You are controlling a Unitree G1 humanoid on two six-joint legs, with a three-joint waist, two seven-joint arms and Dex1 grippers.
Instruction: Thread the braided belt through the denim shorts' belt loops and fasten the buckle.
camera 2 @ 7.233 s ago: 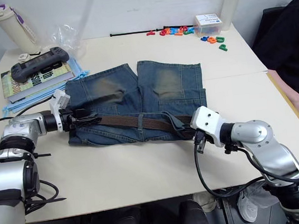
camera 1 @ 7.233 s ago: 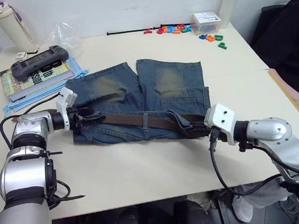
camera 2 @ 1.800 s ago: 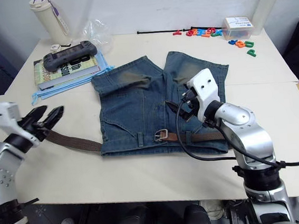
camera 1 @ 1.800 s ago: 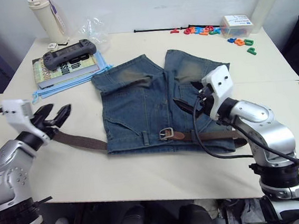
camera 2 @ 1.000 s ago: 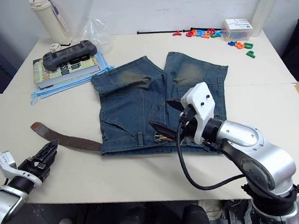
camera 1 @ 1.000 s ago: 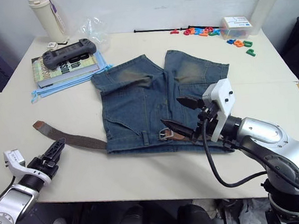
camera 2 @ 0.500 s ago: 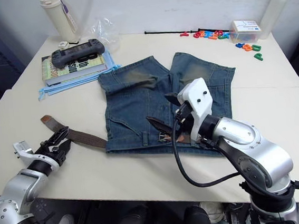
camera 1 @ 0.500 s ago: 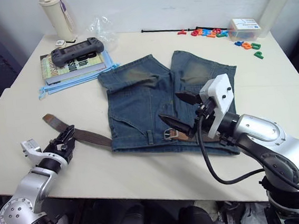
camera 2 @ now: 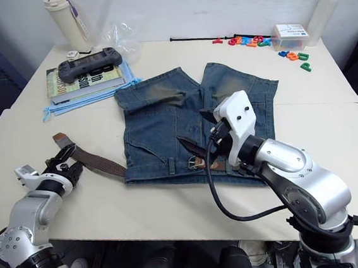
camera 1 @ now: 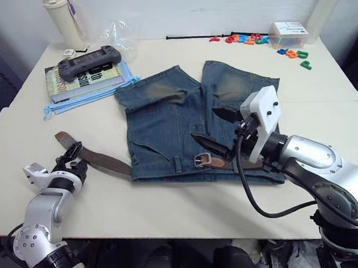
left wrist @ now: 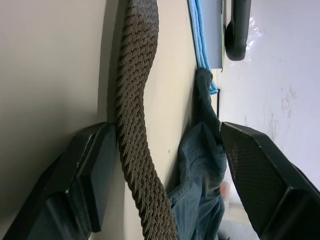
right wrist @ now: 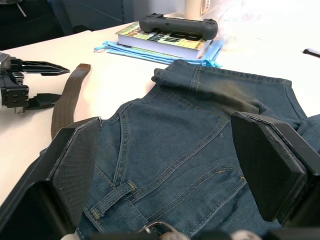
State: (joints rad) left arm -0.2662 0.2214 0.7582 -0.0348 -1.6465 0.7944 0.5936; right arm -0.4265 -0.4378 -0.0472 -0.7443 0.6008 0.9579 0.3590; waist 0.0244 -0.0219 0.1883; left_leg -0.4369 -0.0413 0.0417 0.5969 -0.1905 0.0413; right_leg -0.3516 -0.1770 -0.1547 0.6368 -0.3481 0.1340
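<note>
From the head, the shorts (camera 1: 191,123) lie flat mid-table; the belt (camera 1: 102,161) trails out from their left edge, its buckle (camera 1: 202,159) on the waistband. The left gripper (camera 1: 73,155) sits at the belt's free end — the right gripper (camera 1: 220,129) hovers above the buckle, jaws wide and empty. At the left wrist, the fingers (left wrist: 90,170) straddle the belt, spread, one touching it. At the right wrist, both fingers (right wrist: 75,160) stand far apart over the shorts.

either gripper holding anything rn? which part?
Nothing held. Left gripper is open astride the braided belt near its free end; right gripper is open over the denim shorts.
</note>
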